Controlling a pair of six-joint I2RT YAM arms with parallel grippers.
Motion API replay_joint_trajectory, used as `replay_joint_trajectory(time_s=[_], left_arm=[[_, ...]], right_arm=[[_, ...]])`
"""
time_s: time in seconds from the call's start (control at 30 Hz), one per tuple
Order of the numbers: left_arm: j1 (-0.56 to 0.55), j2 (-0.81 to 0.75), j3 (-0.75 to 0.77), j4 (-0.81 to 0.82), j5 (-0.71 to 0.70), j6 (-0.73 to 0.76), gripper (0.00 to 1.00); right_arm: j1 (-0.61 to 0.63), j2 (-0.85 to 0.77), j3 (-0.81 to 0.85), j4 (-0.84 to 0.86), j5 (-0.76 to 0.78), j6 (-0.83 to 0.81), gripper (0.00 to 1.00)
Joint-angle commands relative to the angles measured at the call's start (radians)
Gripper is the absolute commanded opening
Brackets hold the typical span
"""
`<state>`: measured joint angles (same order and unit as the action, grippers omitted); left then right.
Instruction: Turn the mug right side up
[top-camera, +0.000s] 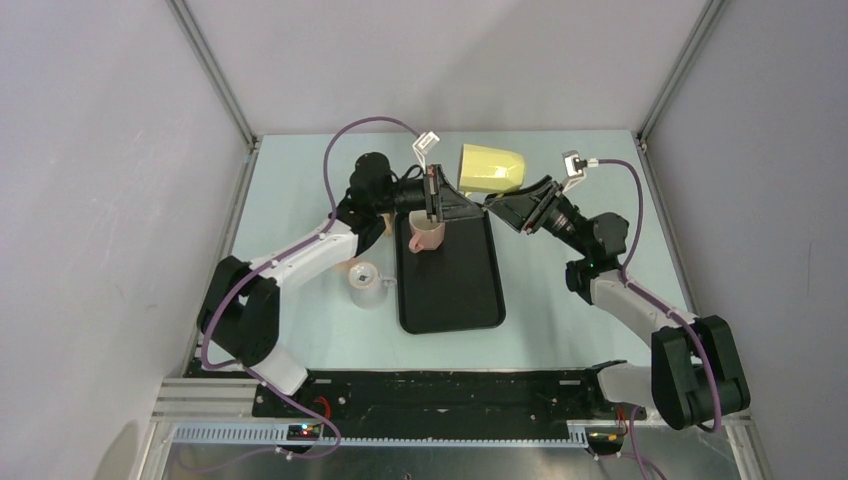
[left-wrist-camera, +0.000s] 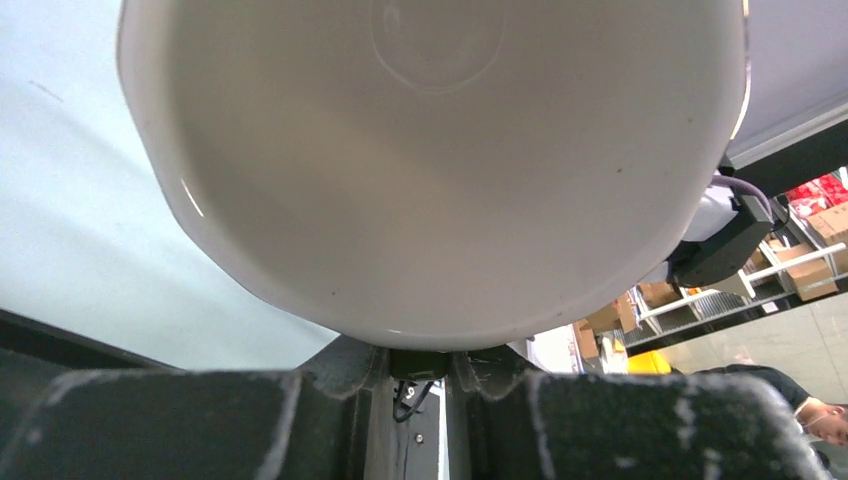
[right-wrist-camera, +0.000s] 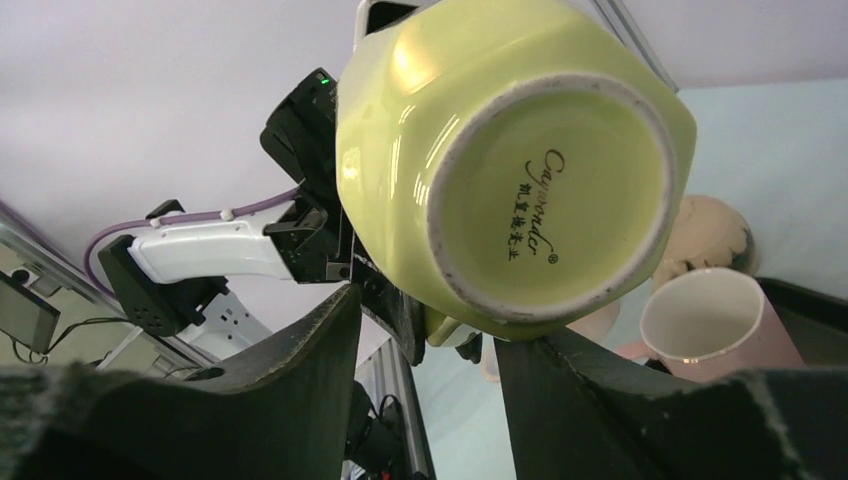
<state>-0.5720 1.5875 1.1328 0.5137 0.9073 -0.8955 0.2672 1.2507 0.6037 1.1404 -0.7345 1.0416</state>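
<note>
From the overhead camera, the yellow mug (top-camera: 492, 168) hung in the air near the far end of the black tray (top-camera: 450, 290). It was tipped on its side, with its mouth toward my left tool (top-camera: 465, 200) and its base toward my right tool (top-camera: 512, 202). I judged the job about half done: the mug was neither upside down nor upright, so what was left was to swing the mouth upward and set it on the surface (top-camera: 560, 280). No writing was legible from up there. Through my left wrist camera, the mug (left-wrist-camera: 430, 150) filled the view with its pale inside, and my left tool (left-wrist-camera: 410, 365) was clamped on the handle. Cardboard boxes (left-wrist-camera: 825, 222) showed far behind, but nothing on them could be read. Through my right wrist camera, the mug (right-wrist-camera: 545, 190) turned its base to me, and my right tool (right-wrist-camera: 428, 335) stood apart, gripping nothing that I could see. The base bore a script word that I read roughly as "Cayponder", above a line of small Chinese characters too fine to make out.
</note>
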Motion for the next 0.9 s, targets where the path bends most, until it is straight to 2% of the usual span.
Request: replay_joint_trajectory(time_s=[0.0, 0.23, 0.4, 0.5, 0.57, 0.67, 0.73, 0.87], left_arm=[[0.039, -0.060, -0.011, 0.045, -0.072, 0.067, 0.00], [0.064, -0.031, -0.016, -0.012, -0.094, 0.119, 0.00], [0.078, -0.014, -0.011, -0.066, -0.131, 0.161, 0.00], [0.079, -0.016, 0.015, -0.171, -0.181, 0.232, 0.00], [0.079, -0.015, 0.044, -0.267, -0.229, 0.294, 0.00], [0.073, -0.002, 0.100, -0.417, -0.310, 0.392, 0.00], [0.067, 0.011, 0.135, -0.528, -0.364, 0.447, 0.00], [0.042, 0.026, 0.173, -0.623, -0.462, 0.520, 0.00]], right_arm=[[0.003, 0.001, 0.008, 0.043, -0.033, -0.036, 0.57], [0.002, 0.028, 0.008, 0.001, -0.090, -0.052, 0.64], [-0.016, 0.028, 0.008, -0.090, -0.166, -0.107, 0.76], [-0.036, 0.010, 0.012, -0.163, -0.219, -0.144, 0.83], [-0.063, -0.009, 0.024, -0.261, -0.290, -0.221, 0.89], [-0.119, -0.085, 0.043, -0.537, -0.305, -0.377, 0.93], [-0.146, -0.139, 0.056, -0.720, -0.281, -0.526, 0.94], [-0.165, -0.215, 0.096, -1.039, -0.146, -0.761, 0.94]])
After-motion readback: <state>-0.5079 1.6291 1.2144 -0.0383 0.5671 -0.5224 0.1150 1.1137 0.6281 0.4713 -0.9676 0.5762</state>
